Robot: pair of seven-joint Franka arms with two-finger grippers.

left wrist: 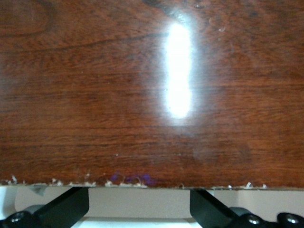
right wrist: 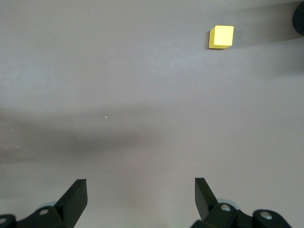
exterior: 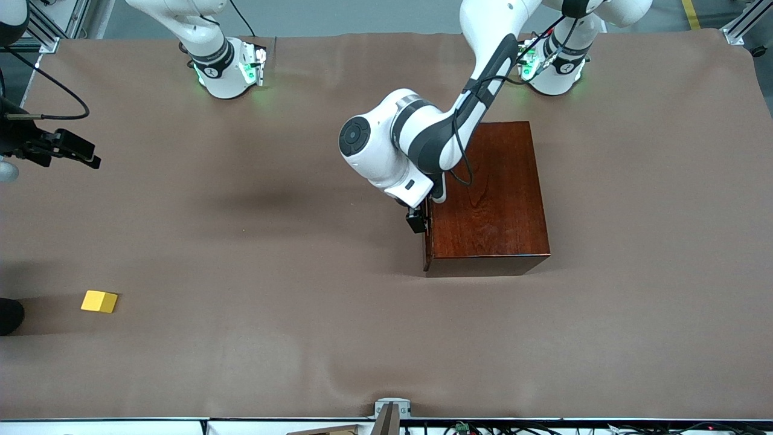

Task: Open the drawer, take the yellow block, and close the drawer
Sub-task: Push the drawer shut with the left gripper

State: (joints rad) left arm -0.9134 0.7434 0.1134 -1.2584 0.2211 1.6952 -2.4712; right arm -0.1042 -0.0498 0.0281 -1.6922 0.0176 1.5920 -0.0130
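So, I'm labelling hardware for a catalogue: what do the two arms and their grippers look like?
Both are glossy white arms with dark grey joint sections, black cables and green-lit bases. The left gripper and right gripper have black, wedge-shaped fingers fixed with screws.

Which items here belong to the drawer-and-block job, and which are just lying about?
Job: wooden box holding the drawer; yellow block on the brown table cover; left pincer at the box's front; right pincer, open.
Lying about: nothing else.
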